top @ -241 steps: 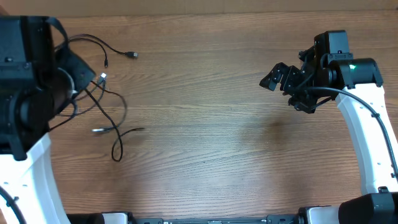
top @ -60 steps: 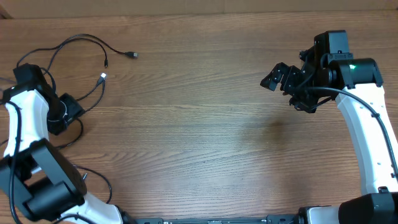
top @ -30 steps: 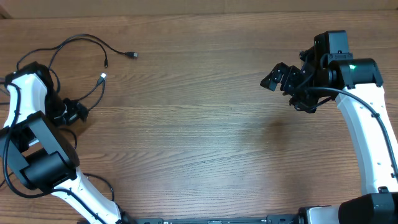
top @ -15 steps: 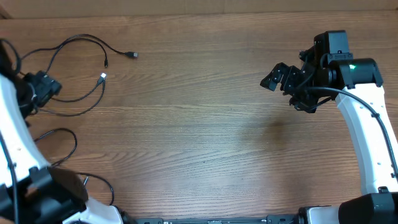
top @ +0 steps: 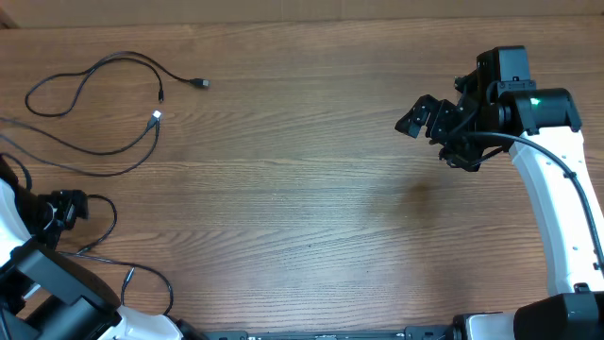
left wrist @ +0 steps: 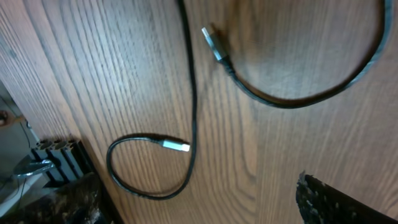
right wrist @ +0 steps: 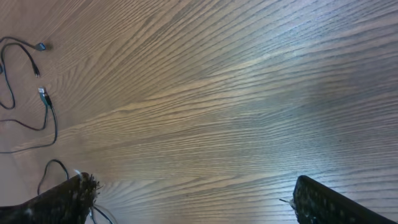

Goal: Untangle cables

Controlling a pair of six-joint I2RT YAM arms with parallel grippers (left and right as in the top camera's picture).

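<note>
Several thin black cables lie apart at the table's far left. One cable [top: 94,62] loops from the left towards a plug [top: 201,83]. A second cable [top: 113,173] curves from the left edge up to a silvery plug [top: 156,117]. A third cable [top: 111,215] arcs beside my left gripper [top: 64,206], which is open and empty low at the left edge. The left wrist view shows my left gripper [left wrist: 199,208] over bare wood, with a silvery plug [left wrist: 177,146] and a dark plug [left wrist: 211,40] ahead of it. My right gripper [top: 422,118] hangs open and empty at the far right, its fingers wide over bare wood [right wrist: 199,205].
A thin black cable with a plug loops on the table at the front left. The table's left edge [left wrist: 37,93] with dark hardware [left wrist: 56,149] below it shows in the left wrist view. The right arm's white link [top: 552,208] runs along the right side.
My left arm has swung from the far-left cables back to the front left, uncovering them. The right arm has not moved.
</note>
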